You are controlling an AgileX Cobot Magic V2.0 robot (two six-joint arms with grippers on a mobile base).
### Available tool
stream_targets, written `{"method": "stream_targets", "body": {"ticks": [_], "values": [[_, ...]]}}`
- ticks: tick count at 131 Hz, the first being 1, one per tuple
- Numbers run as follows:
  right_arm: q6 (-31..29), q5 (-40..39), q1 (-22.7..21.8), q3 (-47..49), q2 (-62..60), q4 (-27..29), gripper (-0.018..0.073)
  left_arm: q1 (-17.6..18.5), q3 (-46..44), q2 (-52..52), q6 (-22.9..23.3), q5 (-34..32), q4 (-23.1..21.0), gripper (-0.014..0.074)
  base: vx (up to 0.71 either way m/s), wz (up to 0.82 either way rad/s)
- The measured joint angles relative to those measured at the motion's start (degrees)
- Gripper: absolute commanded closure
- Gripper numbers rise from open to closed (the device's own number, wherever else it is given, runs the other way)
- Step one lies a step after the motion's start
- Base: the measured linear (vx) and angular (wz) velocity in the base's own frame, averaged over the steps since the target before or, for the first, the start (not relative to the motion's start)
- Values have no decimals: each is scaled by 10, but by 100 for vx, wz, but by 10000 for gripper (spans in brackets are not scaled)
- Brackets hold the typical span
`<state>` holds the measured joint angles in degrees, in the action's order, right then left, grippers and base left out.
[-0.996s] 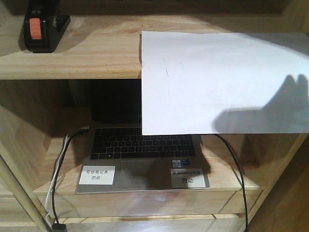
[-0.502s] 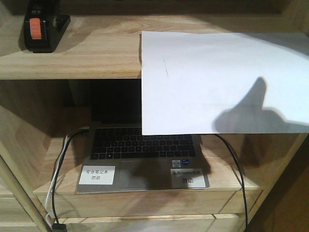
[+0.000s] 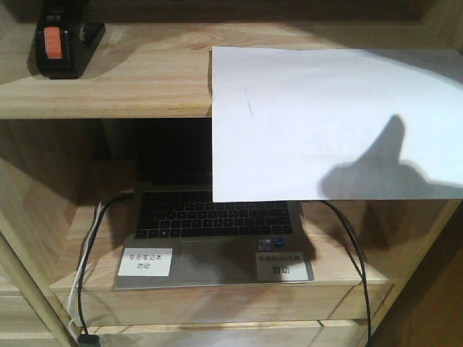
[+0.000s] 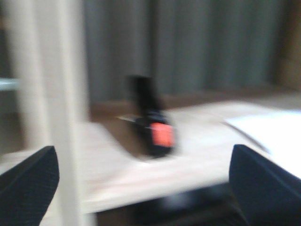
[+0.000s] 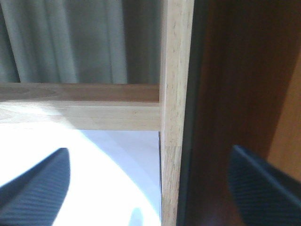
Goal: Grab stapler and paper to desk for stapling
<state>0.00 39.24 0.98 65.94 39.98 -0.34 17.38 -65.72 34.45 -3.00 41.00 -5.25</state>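
So the upper shelf (image 3: 130, 79) is the reference here. The stapler (image 3: 54, 43) sits on top of that shelf at its far left end, orange patch facing the front, nothing touching it. The paper (image 3: 325, 123) lies on the same shelf toward the right end. Its back part rests on the board and its front half droops past the shelf's front edge. There's a faint pen stroke near the sheet's left side and a dark shadow (image 3: 376, 177) across its lower right corner.

Under the shelf there's an open laptop (image 3: 217, 217) with two white labels (image 3: 145, 262) on the palm rest, and a black cable (image 3: 354, 253) trails down beside it.

The left gripper (image 4: 143, 186) hovers in front of the shelf, looking at the stapler. That view is very blurry, but the fingers (image 4: 28, 181) are spread wide with nothing between them. The right gripper (image 5: 148, 188) is up at the shelf's right end, just above the paper, also spread wide and holding nothing, with the shelf's upright post (image 5: 176, 117) showing between its fingers.
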Motion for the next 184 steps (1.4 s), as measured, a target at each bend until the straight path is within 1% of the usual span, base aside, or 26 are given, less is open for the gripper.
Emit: {"method": "stream_targets", "body": {"ticks": [6, 7, 12, 15, 18, 19, 21, 31, 36, 39, 44, 45, 48, 49, 65, 82, 90, 100, 116, 124, 137, 156, 163, 166, 177, 184], "values": [[0, 0, 0, 0, 0, 0, 47, 19, 0, 6, 0, 0, 0, -120, 0, 0], [0, 0, 0, 0, 0, 0, 52, 29, 0, 9, 0, 0, 0, -120, 0, 0], [0, 0, 0, 0, 0, 0, 65, 43, 0, 14, 0, 0, 0, -120, 0, 0], [0, 0, 0, 0, 0, 0, 77, 59, 0, 19, 0, 0, 0, -120, 0, 0], [0, 0, 0, 0, 0, 0, 81, 65, 0, 22, 0, 0, 0, -120, 0, 0], [0, 0, 0, 0, 0, 0, 87, 75, 0, 24, 0, 0, 0, -120, 0, 0], [0, 0, 0, 0, 0, 0, 92, 81, 0, 28, 0, 0, 0, -120, 0, 0], [0, 0, 0, 0, 0, 0, 109, 119, 0, 43, 0, -2, 0, -120, 0, 0], [0, 0, 0, 0, 1, 0, 115, 132, 0, 49, 0, -3, 0, -120, 0, 0], [0, 0, 0, 0, 1, 0, 121, 148, 0, 55, 0, -3, 0, -120, 0, 0], [0, 0, 0, 0, 1, 0, 126, 160, 0, 60, 0, -4, 0, -120, 0, 0], [0, 0, 0, 0, 1, 0, 127, 169, 0, 62, 0, -4, 0, -120, 0, 0], [0, 0, 0, 0, 1, 0, 130, 175, 0, 65, 0, -4, 0, -120, 0, 0], [0, 0, 0, 0, 1, 0, 131, 183, 0, 67, 0, -4, 0, -120, 0, 0], [0, 0, 0, 0, 1, 0, 138, 219, 0, 79, 0, -4, 0, -120, 0, 0], [0, 0, 0, 0, 1, 0, 139, 227, 0, 82, 0, -13, 1, -120, 0, 0], [0, 0, 0, 0, 1, 0, 139, 228, 0, 82, 10, -22, 10, -120, 0, 0], [0, 0, 0, 0, 1, 0, 139, 228, 0, 89, 50, -35, 37, -120, 0, 0], [0, 0, 0, 0, 1, 0, 139, 228, -24, 127, 151, -28, 120, -120, 0, 0], [0, 0, 0, 0, 1, 0, 139, 228, -53, 156, 198, -12, 161, -118, 0, 0], [0, 0, 0, 0, 1, 0, 139, 228, -113, 214, 248, 19, 215, -116, 0, 0], [0, 0, 0, 0, 1, 3, 139, 228, -200, 293, 287, 71, 261, -116, 0, 0], [0, 0, 0, 0, 1, 0, 139, 228, -245, 326, 304, 107, 286, -115, 0, 0], [0, 0, 0, 0, 1, 0, 139, 228, -250, 333, 305, 111, 289, -113, 0, 0], [0, 0, 0, 0, 1, 0, 139, 228, -312, 381, 322, 170, 327, -104, 0, 0], [0, 0, 0, 0, 1, 0, 139, 228, -341, 402, 325, 190, 345, -104, 0, 0]]}}
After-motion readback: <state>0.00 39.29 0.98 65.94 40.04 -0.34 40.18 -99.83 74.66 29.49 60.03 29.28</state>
